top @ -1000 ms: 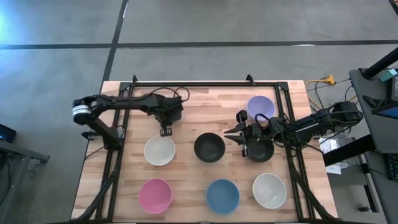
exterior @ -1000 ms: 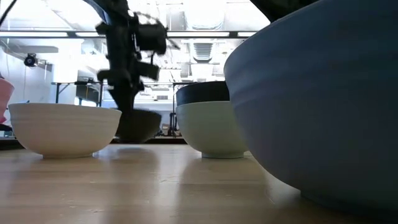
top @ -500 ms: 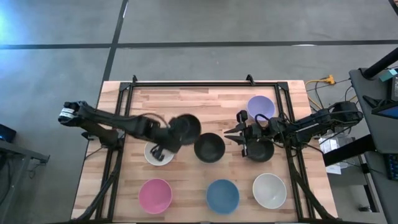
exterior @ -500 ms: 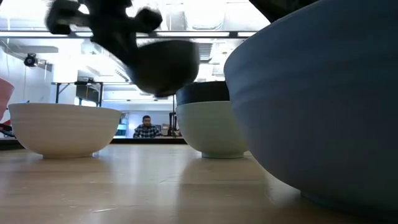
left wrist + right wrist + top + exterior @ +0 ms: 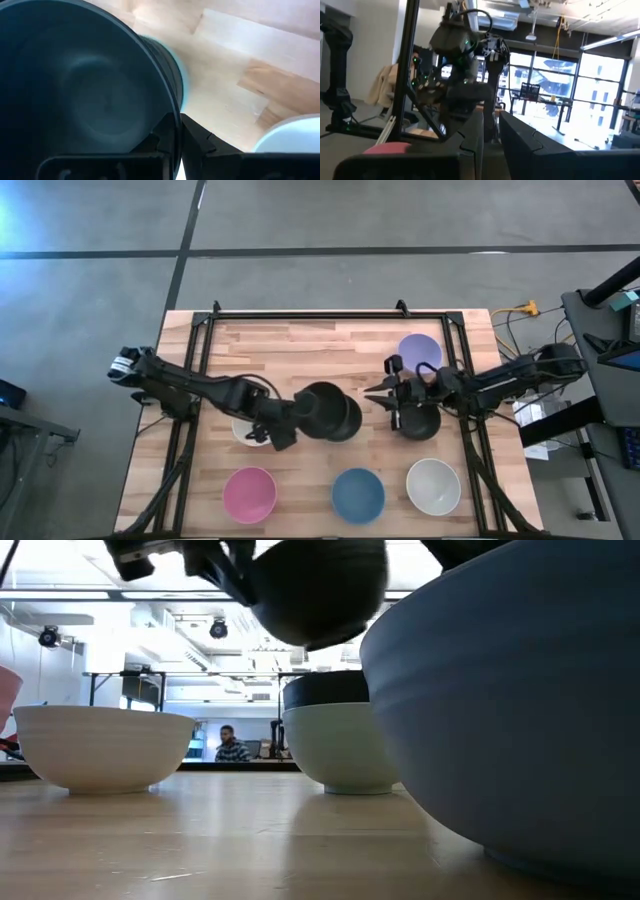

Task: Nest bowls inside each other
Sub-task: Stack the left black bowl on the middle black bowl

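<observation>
Back strip of the butcher-block wooden table lies open; small round lavender plastic bowl (right corner) blocks there.

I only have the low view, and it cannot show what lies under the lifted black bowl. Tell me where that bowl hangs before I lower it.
Observer: From above, the held black bowl overlaps the middle black bowl and is offset toward the left arm's side.
Operator: Confirm the grip.
Observer: The left wrist view shows the left gripper shut on its rim, one finger inside and one outside.
Operator: Report the other arm.
Observer: The right gripper is at a third black bowl, near the lavender bowl.
</observation>
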